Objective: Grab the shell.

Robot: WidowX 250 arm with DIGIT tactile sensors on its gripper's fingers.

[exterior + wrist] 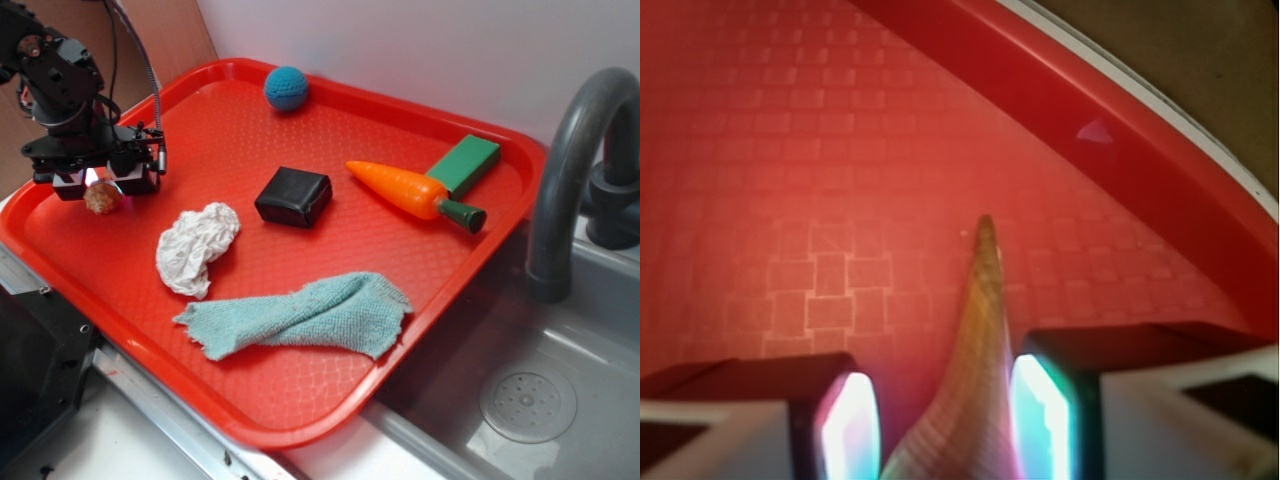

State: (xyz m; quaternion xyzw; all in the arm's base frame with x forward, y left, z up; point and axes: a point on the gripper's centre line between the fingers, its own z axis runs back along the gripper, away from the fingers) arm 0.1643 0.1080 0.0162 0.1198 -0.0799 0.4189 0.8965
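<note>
Tan shell (pixel 975 380) btwn hand (pixel 945 420) pads, over red tray (pixel 300 400).

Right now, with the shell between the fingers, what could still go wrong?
The shell tapers to a narrow tip and is ridged, so the end effector may hold it poorly and let it slip or twist out. It also sits close to the red tray's raised rim, which a sideways move could clip.
</note>
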